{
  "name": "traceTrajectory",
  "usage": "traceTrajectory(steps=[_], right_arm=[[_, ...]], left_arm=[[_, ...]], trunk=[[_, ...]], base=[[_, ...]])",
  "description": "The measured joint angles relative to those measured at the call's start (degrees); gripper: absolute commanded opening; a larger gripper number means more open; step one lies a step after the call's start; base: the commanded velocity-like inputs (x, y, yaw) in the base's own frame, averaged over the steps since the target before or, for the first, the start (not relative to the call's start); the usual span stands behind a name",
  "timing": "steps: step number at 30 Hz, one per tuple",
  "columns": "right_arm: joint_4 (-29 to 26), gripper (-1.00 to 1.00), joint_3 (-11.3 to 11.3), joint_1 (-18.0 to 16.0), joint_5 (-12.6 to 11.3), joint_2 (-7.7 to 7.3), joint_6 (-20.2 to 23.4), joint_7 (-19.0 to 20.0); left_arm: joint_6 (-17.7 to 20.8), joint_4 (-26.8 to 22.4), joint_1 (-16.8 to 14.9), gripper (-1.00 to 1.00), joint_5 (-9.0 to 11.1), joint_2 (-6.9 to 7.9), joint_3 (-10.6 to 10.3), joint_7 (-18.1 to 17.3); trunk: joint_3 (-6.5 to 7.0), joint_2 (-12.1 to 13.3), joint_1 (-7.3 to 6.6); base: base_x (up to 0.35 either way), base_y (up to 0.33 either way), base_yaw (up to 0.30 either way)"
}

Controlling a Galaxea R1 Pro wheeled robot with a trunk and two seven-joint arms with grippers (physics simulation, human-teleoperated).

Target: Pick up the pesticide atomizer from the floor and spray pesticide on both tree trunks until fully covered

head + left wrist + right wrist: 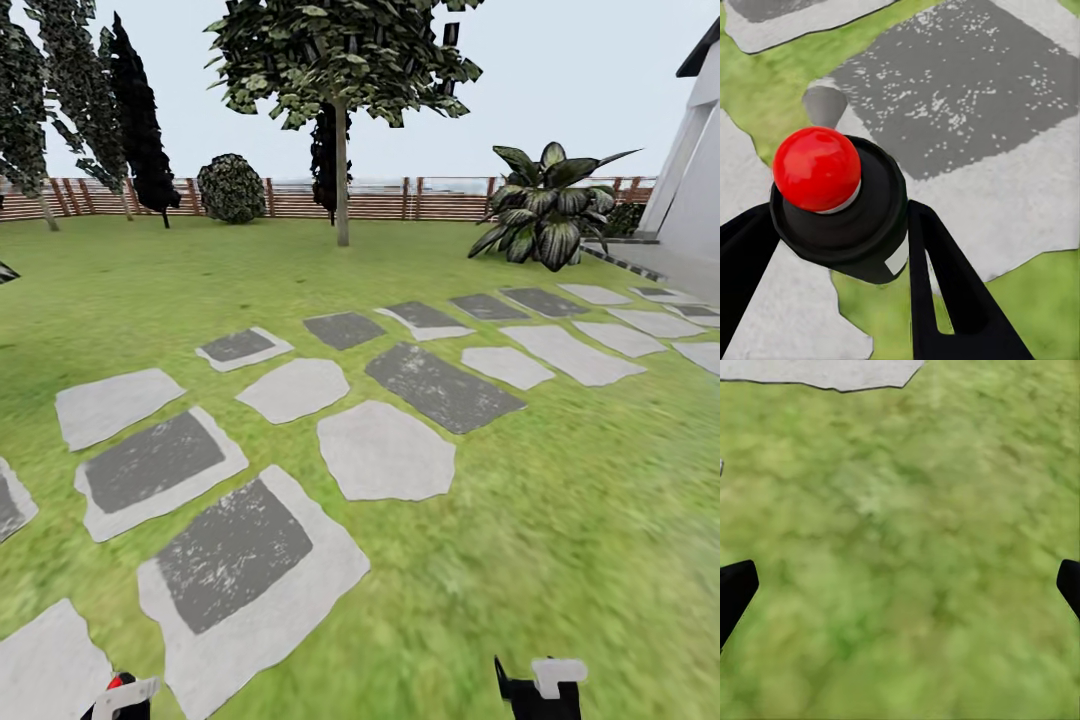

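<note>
Already the pesticide atomizer [844, 214] sits clamped between the left hand [832, 247] fingers, gripped round its dark body below the red top; it looks small, rigid and light, best held there. The right hand [900, 585] hangs open over grass, and the nearest pale-trunked tree [341, 150] stands well apart, beyond the stepping stones [385, 450].

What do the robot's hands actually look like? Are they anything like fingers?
Not much like fingers. Each gripper is a two-pronged black claw. The left gripper has flat, tapering black fingers with a slot cut through one. The right gripper shows blunt black fingertips. From above, both carry white blocks.
</note>
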Motion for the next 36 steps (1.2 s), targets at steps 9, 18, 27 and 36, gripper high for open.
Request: traceTrajectory(steps=[9,18,27,36], right_arm=[[0.0,1.00,0.0,0.0,0.0,0.00,0.0,0.0],[0.1,1.00,0.0,0.0,0.0,0.00,0.0,0.0],[0.0,1.00,0.0,0.0,0.0,0.00,0.1,0.0],[0.0,1.00,0.0,0.0,0.0,0.00,0.0,0.0]], left_arm=[[0.0,0.0,0.0,-1.00,0.0,0.00,0.0,0.0],[0.0,0.0,0.0,-1.00,0.0,0.00,0.0,0.0],[0.0,0.0,0.0,-1.00,0.0,0.00,0.0,0.0],[-0.1,-0.1,0.0,-1.00,0.1,0.00,0.0,0.0]], trunk=[[0.00,0.0,0.00],[0.00,0.0,0.00],[0.00,0.0,0.00],[0.00,0.0,0.00]], base=[[0.338,0.000,0.000],[0.338,0.000,0.000],[0.338,0.000,0.000],[0.338,0.000,0.000]])
